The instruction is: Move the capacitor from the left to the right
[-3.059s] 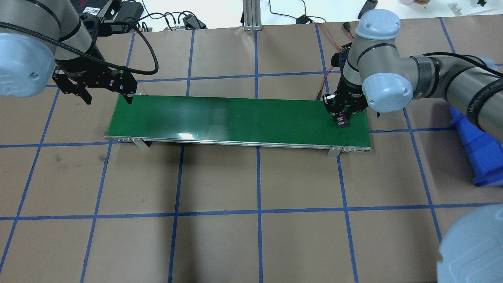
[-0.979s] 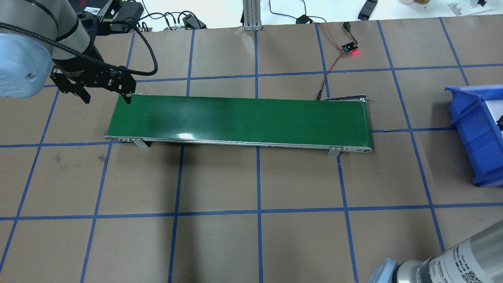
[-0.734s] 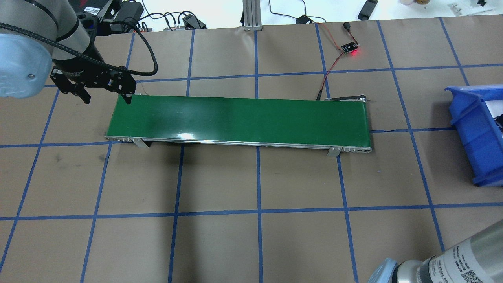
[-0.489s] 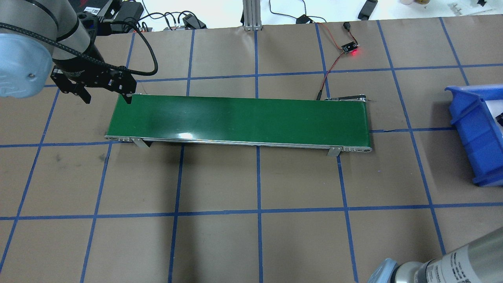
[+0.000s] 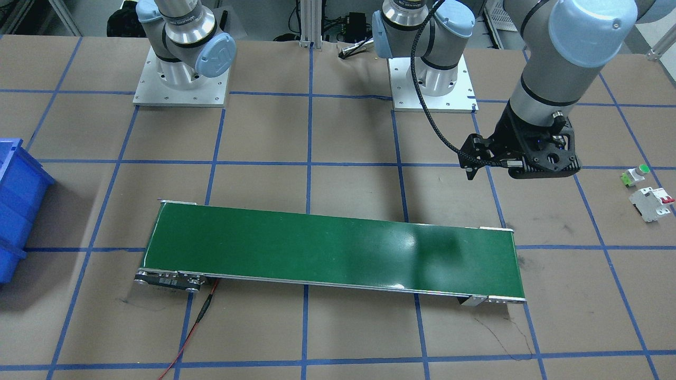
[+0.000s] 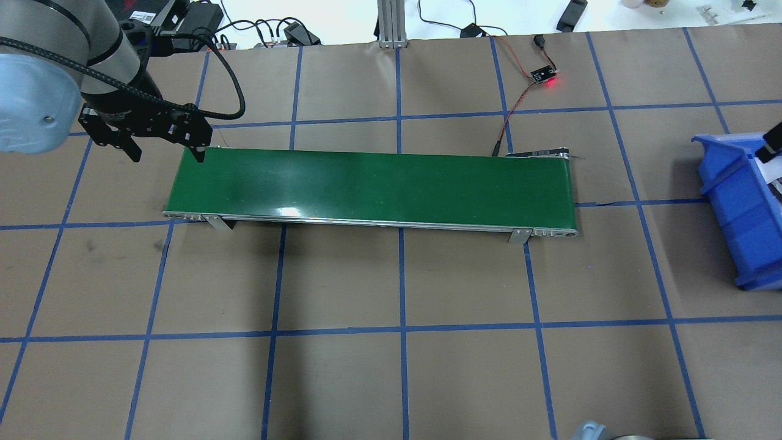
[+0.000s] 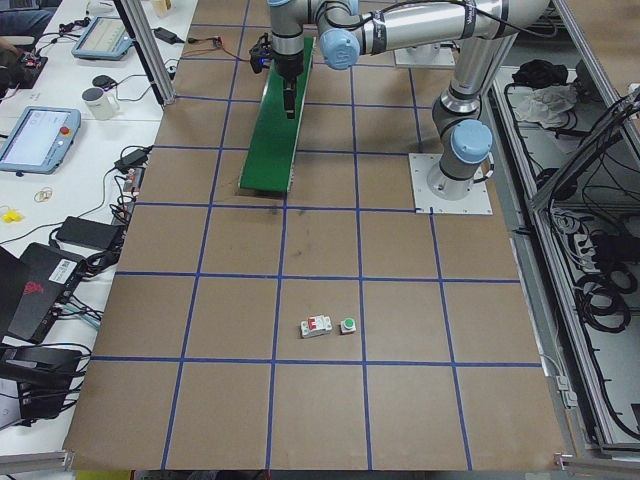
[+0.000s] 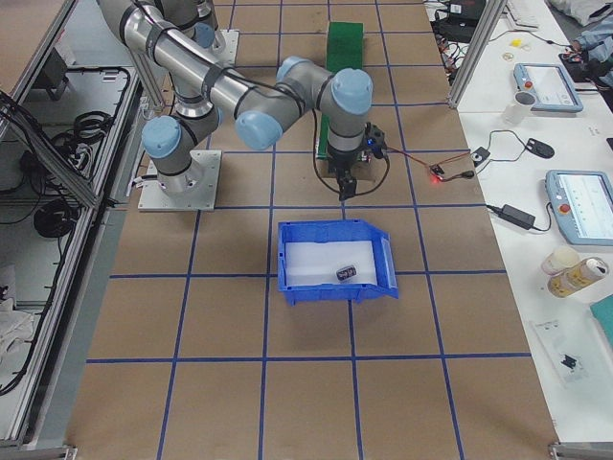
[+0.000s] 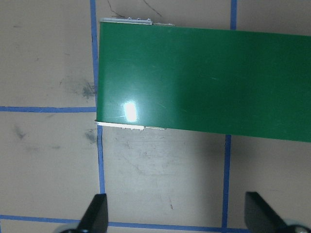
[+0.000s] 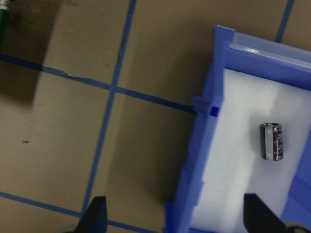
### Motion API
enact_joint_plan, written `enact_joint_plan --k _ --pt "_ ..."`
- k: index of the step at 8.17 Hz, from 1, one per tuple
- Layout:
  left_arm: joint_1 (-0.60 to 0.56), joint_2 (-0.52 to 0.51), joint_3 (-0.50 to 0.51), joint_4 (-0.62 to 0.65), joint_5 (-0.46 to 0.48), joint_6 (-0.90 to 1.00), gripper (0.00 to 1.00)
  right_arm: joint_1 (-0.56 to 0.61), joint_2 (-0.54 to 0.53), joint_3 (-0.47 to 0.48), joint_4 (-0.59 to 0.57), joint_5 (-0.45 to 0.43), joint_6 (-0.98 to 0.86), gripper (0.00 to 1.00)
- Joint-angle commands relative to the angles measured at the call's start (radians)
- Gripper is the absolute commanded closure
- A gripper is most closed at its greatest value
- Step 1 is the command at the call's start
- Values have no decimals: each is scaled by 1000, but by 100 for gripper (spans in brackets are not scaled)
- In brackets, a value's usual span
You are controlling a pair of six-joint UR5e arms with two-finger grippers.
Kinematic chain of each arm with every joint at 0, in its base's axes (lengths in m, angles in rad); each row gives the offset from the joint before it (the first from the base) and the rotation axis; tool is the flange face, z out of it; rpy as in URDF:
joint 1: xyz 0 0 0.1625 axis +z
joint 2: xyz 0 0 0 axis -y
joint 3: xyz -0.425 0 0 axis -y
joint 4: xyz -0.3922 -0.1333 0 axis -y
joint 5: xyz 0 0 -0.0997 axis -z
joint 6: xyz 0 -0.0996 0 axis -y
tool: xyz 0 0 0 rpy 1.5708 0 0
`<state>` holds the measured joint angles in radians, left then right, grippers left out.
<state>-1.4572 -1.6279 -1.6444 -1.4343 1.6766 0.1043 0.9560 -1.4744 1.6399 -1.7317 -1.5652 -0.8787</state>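
Brown paper table (image 6: 403,379) w/ blue tape grid; green conveyor belt (image 6: 372,183) lies across it. Blue bin (image 8: 335,291) sits off the belt's right end. I see L gripper (image 6: 168,153) hovering at the belt's left end, jaws wide, holding nothing. R gripper (image 10: 176,216) hangs betw. belt and bin, jaws wide too, holding nothing. Smallest: capacitor (image 10: 271,141), on its side in the bin on white lining.
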Motion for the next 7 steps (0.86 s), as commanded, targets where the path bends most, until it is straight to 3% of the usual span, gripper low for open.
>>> enact_joint_plan --k 1,4,7 --pt "0 0 0 0 2 -1 0 273 -122 -12 159 -4 347 0" --pt "0 2 0 -2 6 -2 0 560 -106 -11 146 -44 695 0" --pt "0 5 8 -3 3 -3 0 566 -103 -11 144 -29 704 0"
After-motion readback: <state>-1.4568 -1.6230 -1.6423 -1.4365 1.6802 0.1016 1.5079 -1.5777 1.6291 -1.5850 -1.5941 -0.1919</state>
